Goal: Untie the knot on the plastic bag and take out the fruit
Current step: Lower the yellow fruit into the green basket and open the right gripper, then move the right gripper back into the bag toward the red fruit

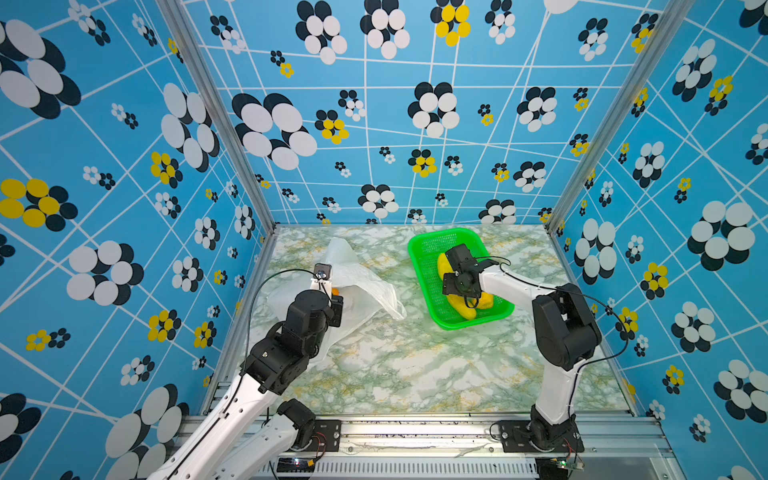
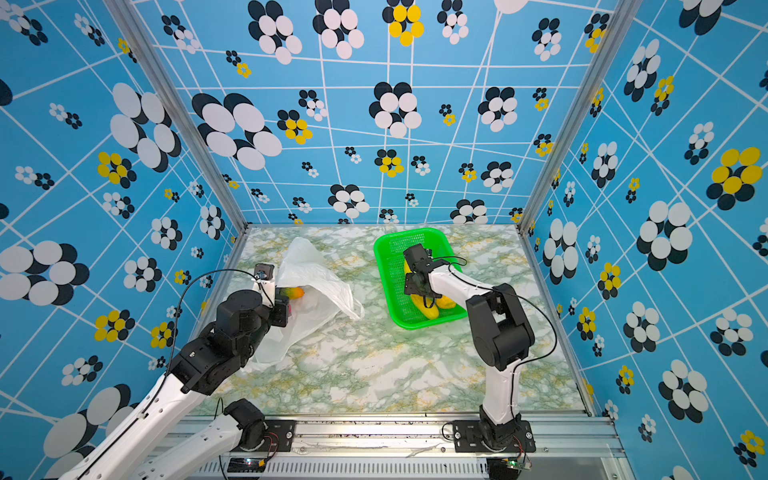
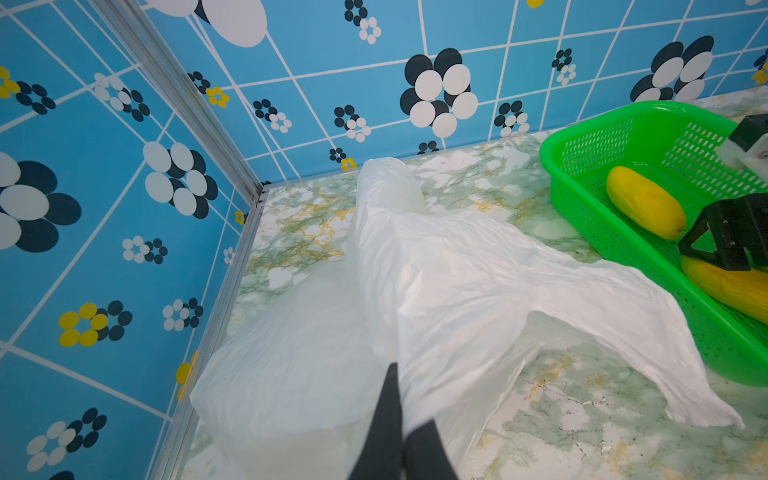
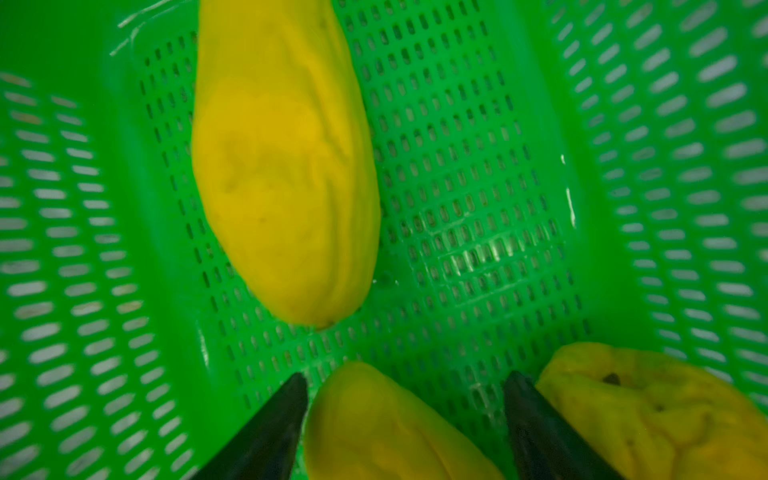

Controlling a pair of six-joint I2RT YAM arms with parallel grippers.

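The plastic bag (image 1: 357, 282) (image 2: 316, 282) lies crumpled and slack on the marble table, left of centre. Its knot is out of view. A green-orange fruit (image 2: 296, 293) shows at the bag's mouth, beside my left wrist. My left gripper (image 3: 409, 395) is shut on a fold of the plastic bag (image 3: 457, 270), the film running between the fingertips. My right gripper (image 4: 406, 376) hangs open inside the green basket (image 4: 665, 166). A yellow fruit (image 4: 374, 424) lies loose between its fingers. Another long yellow fruit (image 4: 286, 174) lies ahead and a third yellow fruit (image 4: 648, 415) beside one finger.
The green basket (image 1: 419, 249) (image 3: 582, 137) stands at the back right of the table, close to the bag's outer flap. Patterned blue walls with aluminium posts (image 3: 232, 174) enclose the table on three sides. Bare marble (image 1: 415, 365) spreads in front.
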